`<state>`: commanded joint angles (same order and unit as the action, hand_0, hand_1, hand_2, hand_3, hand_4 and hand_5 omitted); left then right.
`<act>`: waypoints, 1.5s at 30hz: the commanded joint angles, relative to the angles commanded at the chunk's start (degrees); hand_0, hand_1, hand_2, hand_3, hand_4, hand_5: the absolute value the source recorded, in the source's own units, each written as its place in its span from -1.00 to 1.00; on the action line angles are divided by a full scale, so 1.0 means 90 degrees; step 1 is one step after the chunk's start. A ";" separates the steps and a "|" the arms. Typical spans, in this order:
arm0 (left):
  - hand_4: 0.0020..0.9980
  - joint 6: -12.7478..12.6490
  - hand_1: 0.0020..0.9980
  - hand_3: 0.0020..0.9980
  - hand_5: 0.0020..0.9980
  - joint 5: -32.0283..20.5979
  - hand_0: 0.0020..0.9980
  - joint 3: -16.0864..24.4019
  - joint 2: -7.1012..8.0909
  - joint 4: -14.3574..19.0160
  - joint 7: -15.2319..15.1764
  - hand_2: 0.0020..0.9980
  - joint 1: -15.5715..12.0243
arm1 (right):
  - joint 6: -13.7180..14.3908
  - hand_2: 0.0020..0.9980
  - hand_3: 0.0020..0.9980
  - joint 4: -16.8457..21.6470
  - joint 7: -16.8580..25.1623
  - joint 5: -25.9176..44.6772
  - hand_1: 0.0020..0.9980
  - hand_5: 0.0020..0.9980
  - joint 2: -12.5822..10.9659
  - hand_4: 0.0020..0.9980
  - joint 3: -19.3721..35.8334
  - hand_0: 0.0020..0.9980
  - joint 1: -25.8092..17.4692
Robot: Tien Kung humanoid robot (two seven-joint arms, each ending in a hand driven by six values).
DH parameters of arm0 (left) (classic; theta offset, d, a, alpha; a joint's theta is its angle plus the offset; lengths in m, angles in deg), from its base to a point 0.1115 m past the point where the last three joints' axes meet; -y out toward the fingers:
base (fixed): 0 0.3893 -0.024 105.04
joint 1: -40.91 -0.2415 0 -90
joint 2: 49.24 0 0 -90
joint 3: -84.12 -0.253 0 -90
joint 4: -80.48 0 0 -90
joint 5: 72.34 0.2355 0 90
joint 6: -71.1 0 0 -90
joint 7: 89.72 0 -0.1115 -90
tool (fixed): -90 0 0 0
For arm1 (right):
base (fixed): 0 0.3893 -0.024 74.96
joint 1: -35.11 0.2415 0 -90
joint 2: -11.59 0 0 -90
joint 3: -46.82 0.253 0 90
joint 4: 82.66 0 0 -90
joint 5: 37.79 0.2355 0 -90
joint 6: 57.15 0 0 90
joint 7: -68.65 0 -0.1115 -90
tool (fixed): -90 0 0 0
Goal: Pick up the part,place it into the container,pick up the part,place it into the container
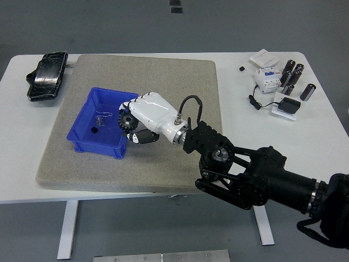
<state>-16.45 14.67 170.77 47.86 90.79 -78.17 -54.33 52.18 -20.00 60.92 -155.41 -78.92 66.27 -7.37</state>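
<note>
My right hand [132, 130], white with a black arm behind it, comes in from the lower right and is shut on a black toothed wheel part [126, 120]. It holds the part over the right rim of the blue container [96, 146], which sits on the left of the grey mat [147, 71]. Inside the container lie a small black piece [94, 130] and a small clear wired item [100, 119]. The small black gear that stood on the mat is hidden behind my wrist. The left arm is out of view.
A black pouch [46, 75] lies at the table's back left. At the back right are a white breaker unit [268, 78], several black cylinders [292, 76], a black adapter on a white card [287, 106] and a small black cube [241, 69].
</note>
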 joint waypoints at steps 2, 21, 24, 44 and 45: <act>0.36 0.0000 0.24 0.16 0.01 0.0008 0.33 0.0005 0.0005 0.0000 0.0005 0.16 -0.0005 | 0.0069 -0.01 0.15 -0.0012 0.0059 0.0152 0.15 -1.00 0.0057 0.10 -0.0065 0.10 0.0056; 0.36 0.0008 0.24 0.17 0.02 0.0052 0.33 0.0010 0.0042 0.0000 0.0027 0.16 -0.0019 | 0.0190 0.27 0.34 -0.0450 0.0112 0.0882 0.29 -0.70 0.0057 -0.28 -0.0496 0.43 0.0337; 0.36 0.0008 0.24 0.17 0.02 0.0061 0.33 0.0016 0.0046 0.0000 0.0028 0.16 -0.0022 | 0.0168 0.30 0.34 -0.0469 0.0097 0.0900 0.31 -0.61 0.0057 -0.31 -0.0531 0.45 0.0330; 0.36 0.0004 0.24 0.17 0.02 0.0058 0.33 0.0022 0.0059 0.0000 0.0037 0.16 -0.0042 | 0.0148 0.29 0.34 -0.0507 0.0043 0.0891 0.33 -0.56 0.0057 -0.33 -0.0784 0.47 0.0315; 0.36 0.0004 0.24 0.17 0.02 0.0057 0.33 0.0021 0.0060 0.0000 0.0036 0.16 -0.0042 | 0.0155 0.29 0.34 -0.0499 0.0042 0.0879 0.33 -0.56 0.0057 -0.33 -0.0762 0.47 0.0317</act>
<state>-16.42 15.18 170.96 48.41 90.79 -77.85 -54.71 53.58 -24.49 61.29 -147.50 -78.41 59.42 -4.52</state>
